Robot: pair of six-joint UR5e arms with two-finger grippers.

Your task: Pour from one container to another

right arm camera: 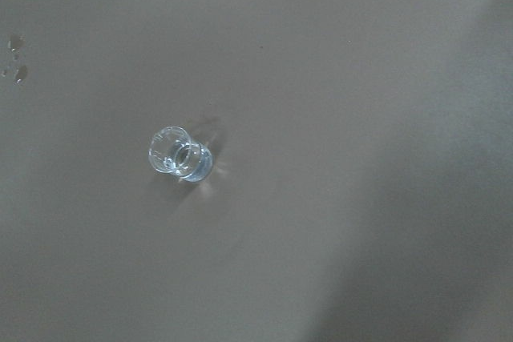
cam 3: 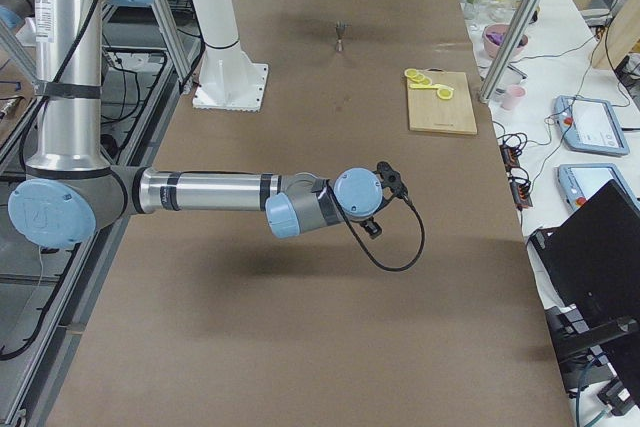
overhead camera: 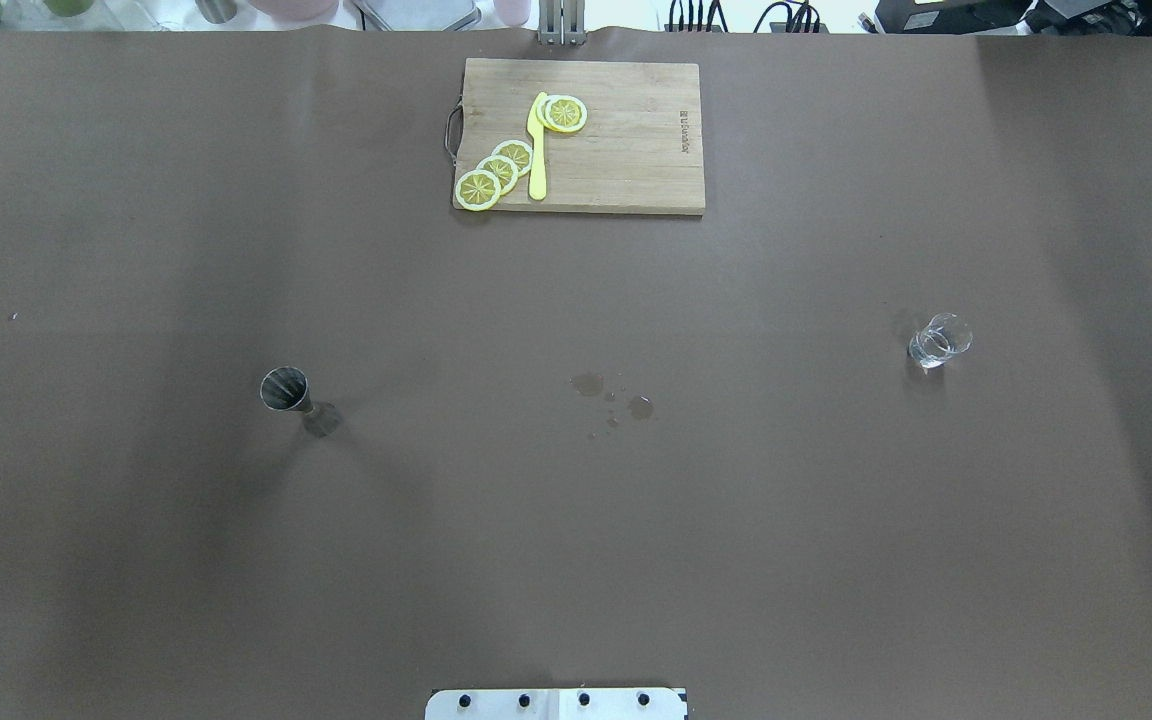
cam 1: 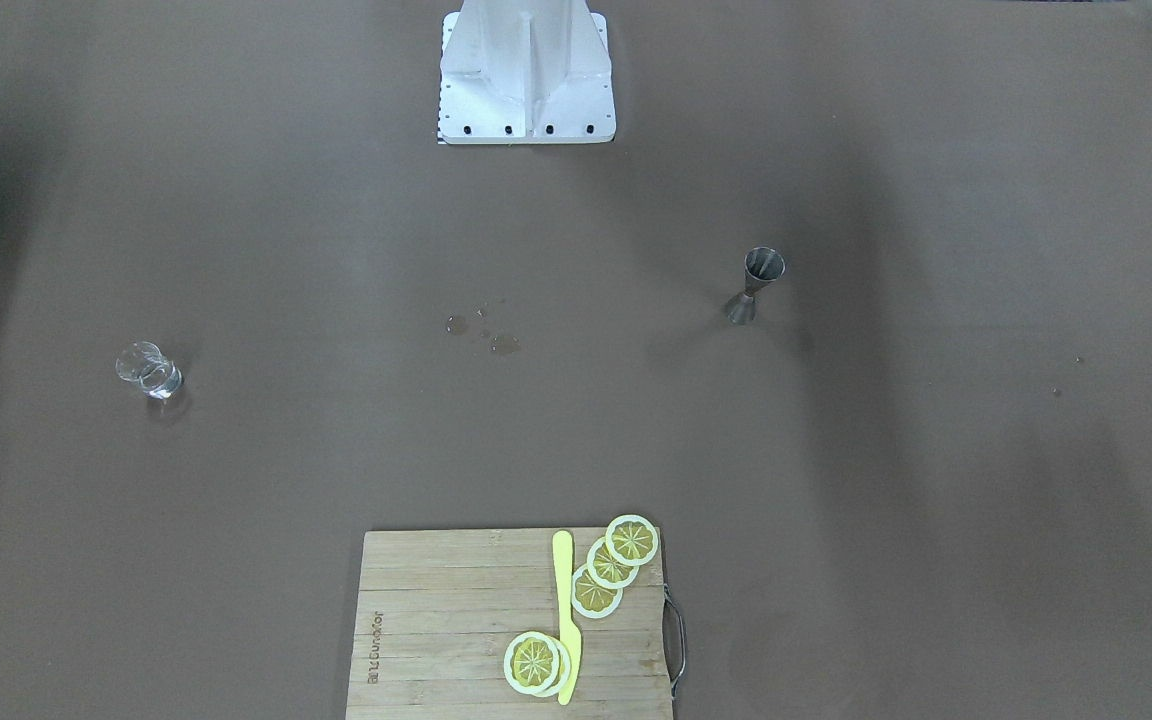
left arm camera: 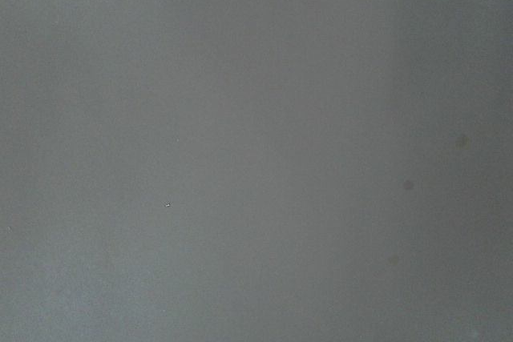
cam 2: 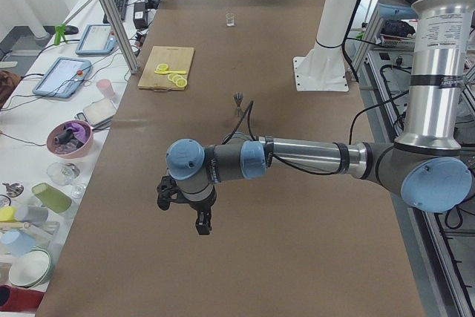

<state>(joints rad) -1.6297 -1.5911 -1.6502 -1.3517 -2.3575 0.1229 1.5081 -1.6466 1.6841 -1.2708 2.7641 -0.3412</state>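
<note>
Both arms are the same make. The left arm [cam 2: 297, 155] is built of brushed silver tubes joined by grey housings, each closed with a pale blue cap [cam 2: 185, 159]. A printed label [cam 2: 446, 31] wraps its thickest tube. A thin black cable [cam 2: 245, 107] leaves the wrist toward 1 o'clock, and the left gripper [cam 2: 202, 222] is black and blocky. On the right arm [cam 3: 210, 190], a black cable loop [cam 3: 420, 235] hangs at 5 o'clock from the wrist. The pedestal [cam 1: 526, 60] is white, with black screws [cam 1: 508, 130] along its plate's edge.
</note>
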